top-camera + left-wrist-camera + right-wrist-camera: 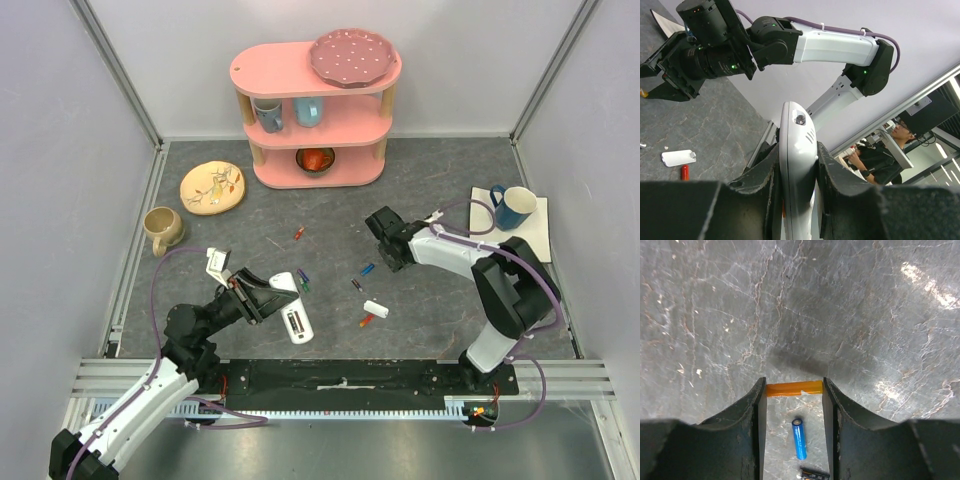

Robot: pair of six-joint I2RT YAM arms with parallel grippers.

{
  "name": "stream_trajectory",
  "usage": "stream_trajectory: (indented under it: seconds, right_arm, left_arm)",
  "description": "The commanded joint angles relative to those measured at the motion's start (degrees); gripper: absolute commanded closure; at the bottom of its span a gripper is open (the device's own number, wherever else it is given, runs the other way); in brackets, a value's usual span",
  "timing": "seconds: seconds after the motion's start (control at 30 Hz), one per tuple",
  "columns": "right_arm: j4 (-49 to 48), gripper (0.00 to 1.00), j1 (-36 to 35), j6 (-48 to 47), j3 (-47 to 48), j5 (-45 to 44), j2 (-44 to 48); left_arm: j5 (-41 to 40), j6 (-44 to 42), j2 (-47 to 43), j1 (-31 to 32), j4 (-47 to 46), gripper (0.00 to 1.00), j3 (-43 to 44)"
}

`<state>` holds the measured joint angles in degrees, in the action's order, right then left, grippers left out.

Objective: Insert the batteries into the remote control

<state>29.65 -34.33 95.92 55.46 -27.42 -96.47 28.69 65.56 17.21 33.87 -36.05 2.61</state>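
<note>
My left gripper (pixel 268 297) is shut on the white remote control (pixel 296 320), held edge-on between its fingers (pixel 765 175) in the left wrist view, where the remote control (pixel 798 150) points up off the table. My right gripper (pixel 793 390) is shut on an orange battery (pixel 785 389), pinched end to end between the fingertips above the table. A blue battery (pixel 799 439) and a dark one (pixel 815 473) lie beneath it. Other batteries lie loose: red (pixel 298 233), blue (pixel 367 268), purple (pixel 357 284), green (pixel 304 279), orange-red (pixel 366 321). My right gripper (pixel 385 247) hovers mid-table.
A small white cover piece (pixel 376 308) lies beside the orange-red battery. A pink shelf (pixel 315 120) with cups stands at the back. A patterned plate (pixel 212 187) and beige mug (pixel 162 228) sit left. A blue mug (pixel 516 207) rests on a white napkin (pixel 542 232) at right.
</note>
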Motion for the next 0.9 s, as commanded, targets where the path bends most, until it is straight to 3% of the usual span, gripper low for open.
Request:
stream_trajectory:
  seconds: [0.0,0.13,0.2,0.3,0.87]
  right_arm:
    - [0.9,1.0,0.1,7.4,0.4,-6.7,2.5]
    - [2.8,0.98,0.2,7.3,1.1,-6.3,0.8]
    - [3.0,0.86,0.3,7.3,0.8,-5.3,0.0]
    - [3.1,0.77,0.4,7.3,0.3,-5.1,-0.3]
    - [2.9,0.31,1.2,0.9,1.1,-0.9,-2.3]
  left_arm:
    - [-0.9,0.9,-0.8,0.1,-1.3,0.98,-7.7]
    - [-1.3,0.6,-1.0,0.1,-0.7,0.98,-8.0]
    - [-1.4,0.6,-1.0,0.1,-0.6,0.98,-8.0]
    - [-1.3,0.6,-0.9,0.1,-0.2,0.98,-8.0]
    - [-0.5,1.0,-1.6,0.1,-0.5,0.98,-8.8]
